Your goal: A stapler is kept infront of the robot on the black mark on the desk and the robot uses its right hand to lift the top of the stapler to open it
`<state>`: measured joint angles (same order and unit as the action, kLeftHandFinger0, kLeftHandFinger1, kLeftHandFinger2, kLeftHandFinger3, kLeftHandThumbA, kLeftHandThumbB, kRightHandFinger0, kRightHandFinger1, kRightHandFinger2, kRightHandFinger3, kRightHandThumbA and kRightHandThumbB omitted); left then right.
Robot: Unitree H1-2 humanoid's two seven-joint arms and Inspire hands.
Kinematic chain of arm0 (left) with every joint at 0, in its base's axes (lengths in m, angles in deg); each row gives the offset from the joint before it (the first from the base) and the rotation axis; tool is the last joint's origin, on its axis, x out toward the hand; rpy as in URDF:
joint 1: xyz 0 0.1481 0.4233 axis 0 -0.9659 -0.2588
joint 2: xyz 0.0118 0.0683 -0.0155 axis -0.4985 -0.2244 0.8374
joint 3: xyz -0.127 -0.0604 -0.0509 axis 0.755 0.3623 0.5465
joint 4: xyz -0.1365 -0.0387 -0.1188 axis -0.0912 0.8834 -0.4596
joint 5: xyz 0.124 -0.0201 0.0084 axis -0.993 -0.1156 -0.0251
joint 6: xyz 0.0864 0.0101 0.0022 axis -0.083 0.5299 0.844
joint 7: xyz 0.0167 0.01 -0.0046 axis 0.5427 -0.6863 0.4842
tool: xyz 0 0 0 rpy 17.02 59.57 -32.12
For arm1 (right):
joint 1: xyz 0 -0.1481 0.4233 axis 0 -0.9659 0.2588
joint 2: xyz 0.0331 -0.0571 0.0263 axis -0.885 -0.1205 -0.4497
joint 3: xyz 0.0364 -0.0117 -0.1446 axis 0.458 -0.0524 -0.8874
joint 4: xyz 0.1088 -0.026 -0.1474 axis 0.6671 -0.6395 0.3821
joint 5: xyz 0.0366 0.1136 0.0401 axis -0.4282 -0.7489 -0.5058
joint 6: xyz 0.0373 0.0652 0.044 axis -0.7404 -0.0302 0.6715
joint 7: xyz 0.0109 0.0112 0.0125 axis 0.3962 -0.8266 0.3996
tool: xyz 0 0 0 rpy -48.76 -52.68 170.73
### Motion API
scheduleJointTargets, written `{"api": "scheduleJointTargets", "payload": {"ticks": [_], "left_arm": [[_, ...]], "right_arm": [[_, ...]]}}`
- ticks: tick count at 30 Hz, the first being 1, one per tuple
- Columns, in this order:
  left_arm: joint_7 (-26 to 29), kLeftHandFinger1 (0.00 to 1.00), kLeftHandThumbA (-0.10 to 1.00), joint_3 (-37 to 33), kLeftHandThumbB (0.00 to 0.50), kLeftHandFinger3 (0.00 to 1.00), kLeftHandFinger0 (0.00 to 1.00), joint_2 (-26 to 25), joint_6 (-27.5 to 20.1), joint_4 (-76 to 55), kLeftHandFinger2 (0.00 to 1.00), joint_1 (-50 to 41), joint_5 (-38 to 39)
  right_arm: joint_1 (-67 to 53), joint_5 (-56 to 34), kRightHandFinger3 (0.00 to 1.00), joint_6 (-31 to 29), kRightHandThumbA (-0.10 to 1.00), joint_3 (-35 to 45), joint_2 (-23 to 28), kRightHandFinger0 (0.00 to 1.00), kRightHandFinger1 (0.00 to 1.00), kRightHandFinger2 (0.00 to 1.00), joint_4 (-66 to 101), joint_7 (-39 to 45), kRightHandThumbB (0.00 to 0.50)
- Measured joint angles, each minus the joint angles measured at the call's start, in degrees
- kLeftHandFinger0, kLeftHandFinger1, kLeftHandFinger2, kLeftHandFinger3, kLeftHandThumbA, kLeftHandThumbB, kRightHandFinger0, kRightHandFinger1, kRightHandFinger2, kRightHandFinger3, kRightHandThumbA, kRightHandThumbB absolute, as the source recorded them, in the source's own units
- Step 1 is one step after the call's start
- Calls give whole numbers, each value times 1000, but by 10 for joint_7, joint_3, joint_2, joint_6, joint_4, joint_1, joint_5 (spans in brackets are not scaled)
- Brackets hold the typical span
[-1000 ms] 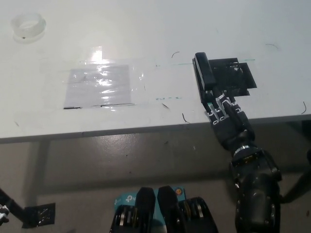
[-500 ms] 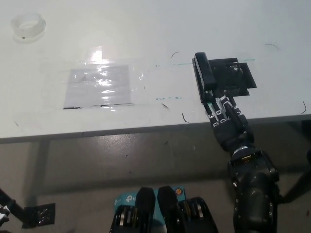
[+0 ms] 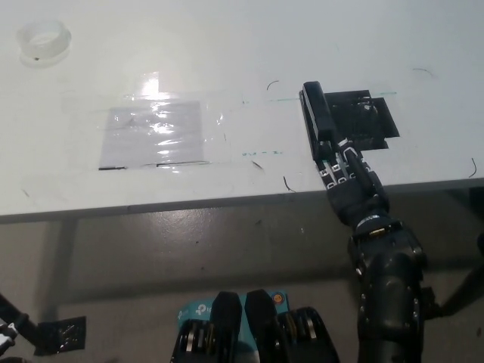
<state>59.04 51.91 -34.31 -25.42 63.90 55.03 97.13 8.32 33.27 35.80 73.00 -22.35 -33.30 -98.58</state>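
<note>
While the right hand (image 3: 349,175) is reaching in from the bottom right over the desk (image 3: 227,60) edge, its fingers (image 3: 333,160) are lying close together and stretched forward, their tips resting at the near end of the stapler (image 3: 318,121); whether they are actually gripping it cannot be told, and they do not look clamped around it. That stapler is showing as a long, narrow black bar with a smooth, slightly glossy top, lying lengthwise away from the robot on the right half of the desk, along the left edge of the mark (image 3: 364,121). It is looking closed, its top flat. Beside it the mark is appearing as a dark, roughly square patch with uneven edges and a few pale glints. No writing on the stapler can be read; faint blue scribbles near it on the desk are too small to make out. Further left, a clear film (image 3: 155,134) is lying flat, rectangular and shiny, catching white glare. At the far left corner a tape roll (image 3: 44,40) is sitting, round and translucent white. Matte white and lightly scuffed, the desk is carrying short dark pen strokes. Only a sliver of the left hand (image 3: 6,331) is showing at the lower left edge, its fingers not discernible.
</note>
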Motion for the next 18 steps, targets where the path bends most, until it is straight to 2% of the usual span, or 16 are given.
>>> {"api": "scheduleJointTargets", "payload": {"ticks": [7,12,14,18], "left_arm": [[0,526,989,0,128,816,440,0,-4,1,680,0,2],[0,550,996,0,135,826,461,0,-5,3,699,0,3],[0,542,997,0,118,814,452,0,-5,3,689,0,3],[0,535,998,0,135,803,441,0,-5,3,686,0,4]], "right_arm": [[15,-2,1000,-7,1000,12,0,670,765,845,-18,-13,119],[17,-4,1000,-10,1000,15,0,681,768,837,-22,-18,95],[18,-5,1000,-14,1000,15,0,703,804,884,-25,-21,92],[20,-7,1000,-20,1000,15,0,725,809,887,-32,-24,91]]}}
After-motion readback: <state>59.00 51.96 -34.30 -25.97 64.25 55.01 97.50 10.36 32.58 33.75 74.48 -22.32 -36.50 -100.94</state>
